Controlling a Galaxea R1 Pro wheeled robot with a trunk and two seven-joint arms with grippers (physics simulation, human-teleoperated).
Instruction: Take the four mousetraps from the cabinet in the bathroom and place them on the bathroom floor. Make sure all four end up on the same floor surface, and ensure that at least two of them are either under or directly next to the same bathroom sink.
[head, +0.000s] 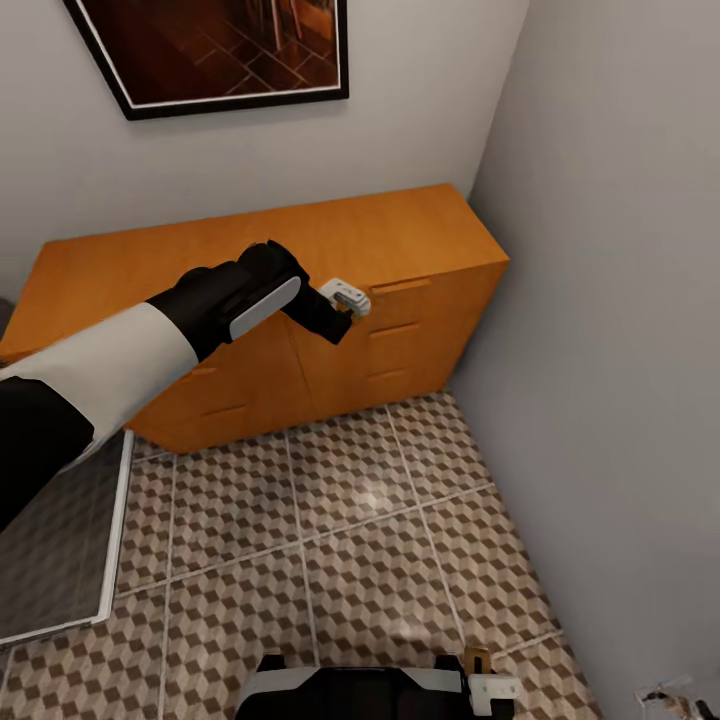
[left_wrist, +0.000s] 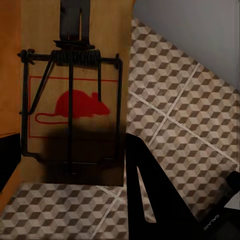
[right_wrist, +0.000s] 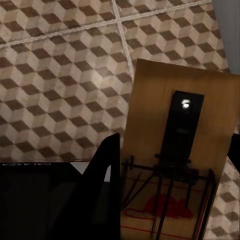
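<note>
My left gripper (head: 345, 300) is stretched out in front of the cabinet (head: 250, 250), level with its top right drawer. It is shut on a mousetrap (left_wrist: 75, 75), a brown board with dark wire and a red mouse print, gripped between the black fingers (left_wrist: 150, 200). Low beside my base, the right gripper (head: 490, 688) is shut on another mousetrap (right_wrist: 180, 150), whose brown tip (head: 477, 660) pokes up. That trap hangs over the cube-patterned bathroom floor (head: 350, 540). The sink is out of view.
A grey wall (head: 620, 350) closes the right side, meeting the cabinet in the corner. A dark framed picture (head: 220, 50) hangs above the cabinet. A grey white-edged panel (head: 60, 560) lies at the left. My base (head: 350, 690) is at the bottom.
</note>
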